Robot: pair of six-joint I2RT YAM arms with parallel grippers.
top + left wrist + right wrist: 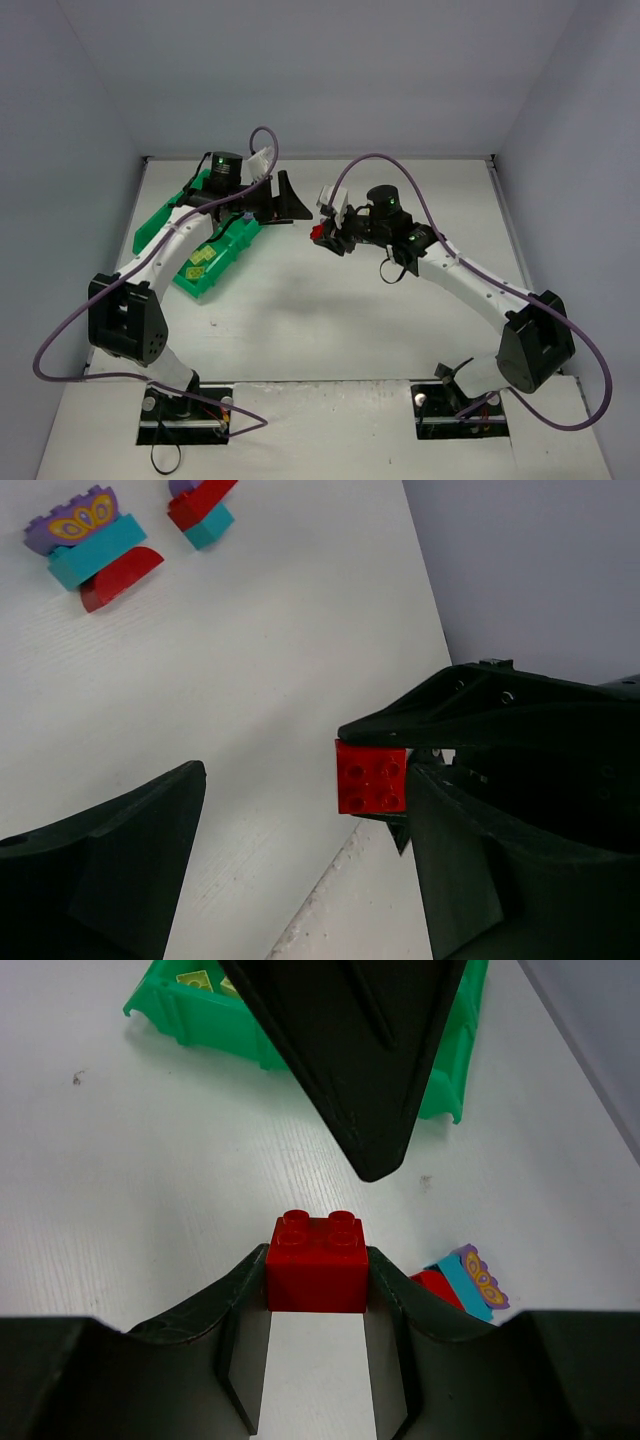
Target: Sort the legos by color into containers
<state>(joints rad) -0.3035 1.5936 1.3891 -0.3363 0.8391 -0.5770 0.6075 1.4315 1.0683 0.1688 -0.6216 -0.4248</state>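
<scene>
My right gripper (324,236) is shut on a red brick (317,1265), held above the table; the brick also shows in the left wrist view (372,777). My left gripper (285,200) is open and empty, just left of the right gripper, with one finger (350,1060) pointing at the red brick. The green tray (160,225) lies at the far left under the left arm, with yellow-green bricks (203,262) in its near compartment. A purple, cyan and red stack (95,545) and a second small red and cyan pile (200,508) lie on the table.
The stack also shows right of the held brick in the right wrist view (462,1285). The tray's rim (200,1020) is beyond the left finger. Grey walls close the table's back and sides. Purple cables loop off both arms.
</scene>
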